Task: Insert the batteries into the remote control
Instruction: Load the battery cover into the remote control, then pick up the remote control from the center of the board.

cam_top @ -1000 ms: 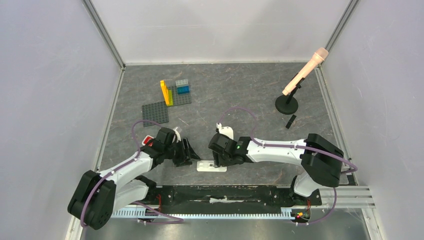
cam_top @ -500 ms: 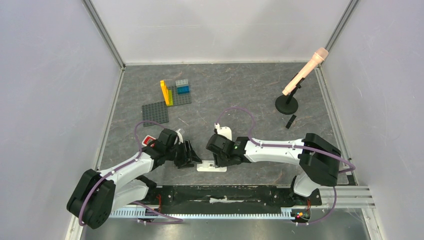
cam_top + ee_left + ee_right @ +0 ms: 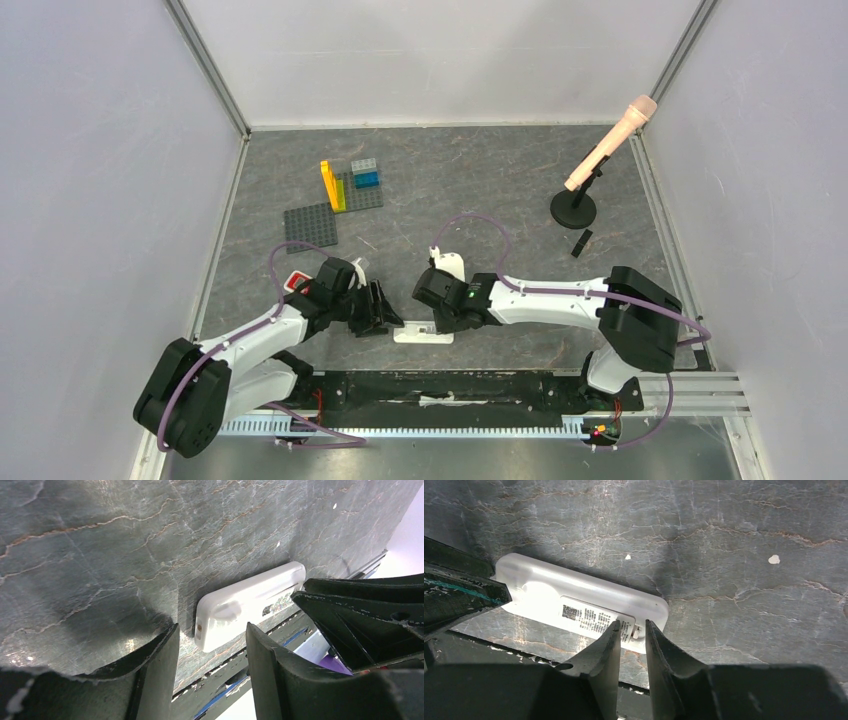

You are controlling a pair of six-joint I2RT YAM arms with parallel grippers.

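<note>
One remote (image 3: 423, 334) on the worktop (image 3: 480, 190). Two arms, two tools: left tool (image 3: 211, 627) just left of the remote, right tool (image 3: 632, 624) over its right end. Two purple cables, one per arm.

Well behind the remote, to the left:
- two grey baseplates, nearer one (image 3: 310, 226), farther one (image 3: 364, 197)
- one yellow brick (image 3: 328, 184), upright
- one blue brick (image 3: 367, 180)
- one grey brick (image 3: 364, 165)

Well behind the remote, to the right:
- one pink microphone (image 3: 612, 142)
- one black stand (image 3: 573, 210)
- one small black piece (image 3: 581, 242)

Just behind the remote: one white part of the right arm, partly hidden. Left of the remote: one red-and-white item (image 3: 295, 282), mostly hidden.
</note>
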